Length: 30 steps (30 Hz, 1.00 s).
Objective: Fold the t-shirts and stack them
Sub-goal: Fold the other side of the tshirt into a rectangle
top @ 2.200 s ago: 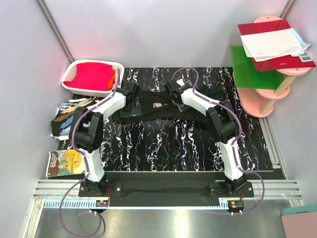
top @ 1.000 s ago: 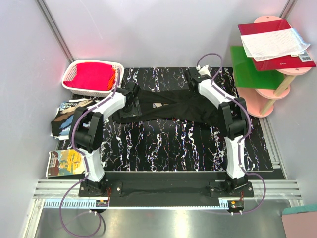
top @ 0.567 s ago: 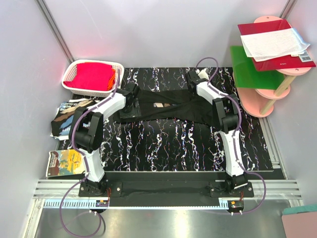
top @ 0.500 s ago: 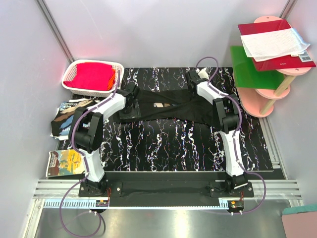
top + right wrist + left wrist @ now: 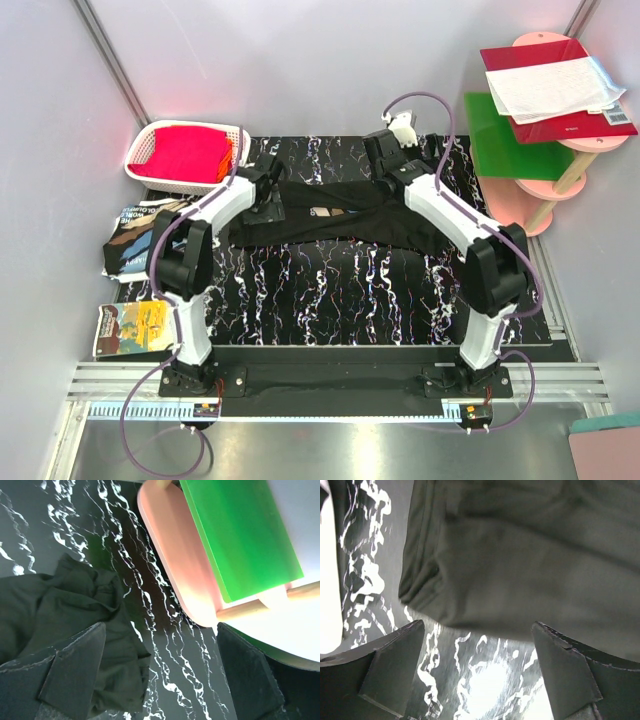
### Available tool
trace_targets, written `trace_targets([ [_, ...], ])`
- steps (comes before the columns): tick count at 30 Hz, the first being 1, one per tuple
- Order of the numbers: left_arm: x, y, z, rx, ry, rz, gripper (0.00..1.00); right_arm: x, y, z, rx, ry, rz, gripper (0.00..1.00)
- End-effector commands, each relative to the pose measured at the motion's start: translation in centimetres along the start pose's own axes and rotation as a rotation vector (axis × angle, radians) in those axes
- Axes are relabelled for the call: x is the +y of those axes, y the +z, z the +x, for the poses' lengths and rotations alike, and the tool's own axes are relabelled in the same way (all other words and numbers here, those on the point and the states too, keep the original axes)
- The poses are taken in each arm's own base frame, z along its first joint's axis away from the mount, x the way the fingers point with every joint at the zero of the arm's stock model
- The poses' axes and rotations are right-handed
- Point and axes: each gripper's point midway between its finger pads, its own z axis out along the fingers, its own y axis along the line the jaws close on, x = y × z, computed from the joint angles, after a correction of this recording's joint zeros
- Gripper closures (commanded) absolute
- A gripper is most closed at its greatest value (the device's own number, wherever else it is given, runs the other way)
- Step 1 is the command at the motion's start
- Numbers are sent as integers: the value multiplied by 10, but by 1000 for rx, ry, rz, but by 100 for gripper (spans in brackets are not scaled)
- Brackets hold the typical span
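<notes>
- A black shirt lies rumpled across the far half of the black, white-veined mat, stretched from left to right.
- A small pale patch shows near the shirt's middle; too small to read.
- The left fingers stand wide apart with nothing between them. They are low over the shirt's left end, where a folded edge and a hem bunch up on the mat.
- Whether the left fingers touch the cloth I cannot tell.
- The right fingers are also wide apart and hold nothing. They hang over the shirt's far right end, clear of the cloth.
- In the right wrist view the shirt's right end lies creased on the mat, with bare mat between it and the pink stand.
- A magazine, dark with a printed front showing, lies flat on the counter just left of the mat.
- A white basket holding red cloth stands at the mat's far left corner, just beyond the magazine.
- A booklet lies near the left arm's base, left of the mat.
- The pink stand rises right of the mat. It carries a green board on a low tier and a red book with papers on top.
</notes>
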Motion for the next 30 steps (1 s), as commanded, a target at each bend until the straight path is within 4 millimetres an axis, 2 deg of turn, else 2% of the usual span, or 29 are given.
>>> trace_targets([
  [1,4,10,-29,-43,-62,-38,9,-8,-9,0,-19,40,-22,1],
  [5,11,26,-41,-33,-95,-67,11,-2,-10,7,-13,30,-44,1],
  [8,18,31,-50,-28,-122,-88,11,4,-10,12,-6,11,-58,1],
  [10,19,35,-55,-28,-132,-90,14,9,-9,18,2,-1,-66,1],
  [12,17,38,-65,-47,-133,-91,32,15,-10,21,5,-11,-73,1],
  [14,15,48,-66,-38,-117,-99,56,19,-9,25,11,-26,-74,1],
  [15,12,47,-73,-47,-116,-89,85,21,-9,27,11,-31,-76,2],
  [16,12,51,-71,-38,-112,-93,100,21,-9,28,13,-38,-74,1],
  [21,21,35,-77,-79,-156,-110,100,27,-10,32,17,-51,-89,2],
  [25,46,2,-97,-199,-228,-171,100,33,-9,39,26,-70,-92,1],
  [28,62,-7,-107,-241,-294,-196,100,41,-8,46,37,-66,-101,2],
  [30,66,-4,-110,-242,-321,-196,100,44,-7,50,45,-70,-104,2],
])
